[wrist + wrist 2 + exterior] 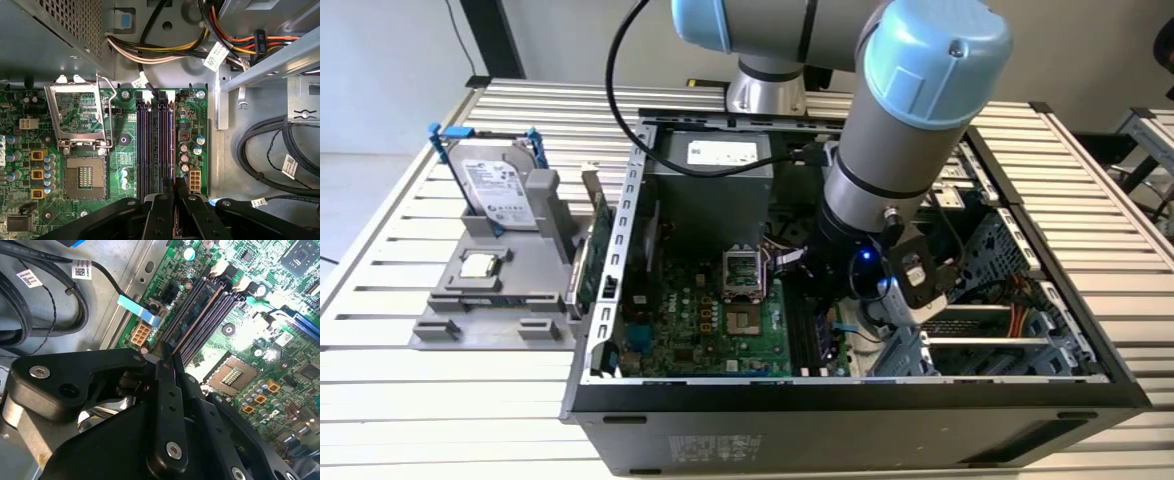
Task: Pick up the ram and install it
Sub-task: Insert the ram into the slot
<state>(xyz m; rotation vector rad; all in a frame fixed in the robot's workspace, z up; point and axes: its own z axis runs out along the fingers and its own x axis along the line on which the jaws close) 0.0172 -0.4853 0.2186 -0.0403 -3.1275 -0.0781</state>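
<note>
The ram (191, 315) is seen edge-on as a thin green board with a brownish top edge. It stands in the outermost of the black memory slots (150, 145), beside the tan power connector (194, 179). In the first wrist view the ram (173, 145) is a narrow line running up from my fingers. My black gripper (175, 189) is shut on the ram's middle, fingers pressed together (170, 359). In the exterior view the gripper (825, 292) reaches down inside the open computer case (854, 395) over the motherboard (707, 335).
The open processor socket (85, 175) and its raised metal frame (80, 115) lie beside the slots. Cable bundles (280, 145) and a drive cage (987, 300) crowd the other side. Outside the case, a grey fixture (447, 325) holds a hard drive (494, 185) and processor chip (480, 265).
</note>
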